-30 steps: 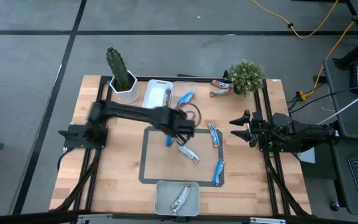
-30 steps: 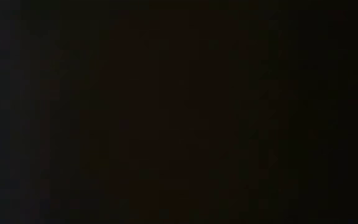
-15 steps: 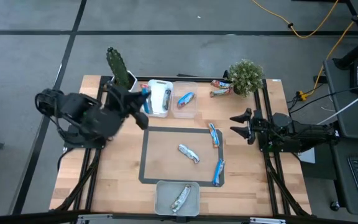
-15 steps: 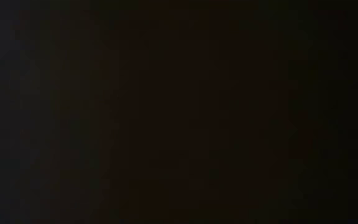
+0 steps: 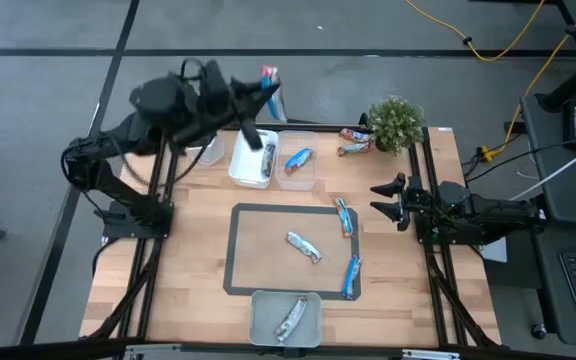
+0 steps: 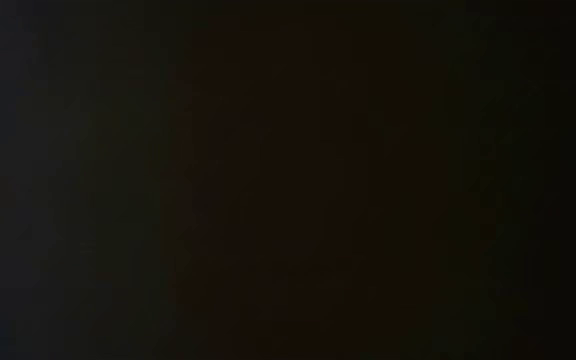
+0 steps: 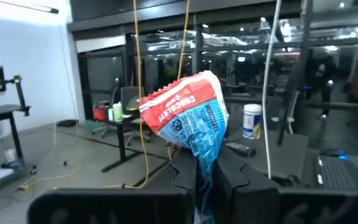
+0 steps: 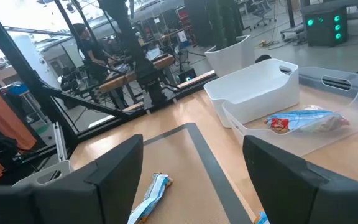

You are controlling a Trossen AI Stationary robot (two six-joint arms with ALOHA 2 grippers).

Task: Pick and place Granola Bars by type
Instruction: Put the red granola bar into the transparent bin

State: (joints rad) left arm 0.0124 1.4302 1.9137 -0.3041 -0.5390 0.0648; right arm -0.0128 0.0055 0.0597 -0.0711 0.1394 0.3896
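Left gripper (image 5: 266, 85) clenched on a blue bar (image 7: 191, 118), lifted at 12 o'clock past the table's far edge; right gripper (image 5: 380, 202) waits released at 3 o'clock.
Lower it over the clear tray (image 5: 297, 172) holding a matching blue bar (image 5: 299, 158), then let go. Bars counted: 4 blue, 3 silver, 2 brown-red by the bushy plant (image 5: 396, 122). Trays: 3.
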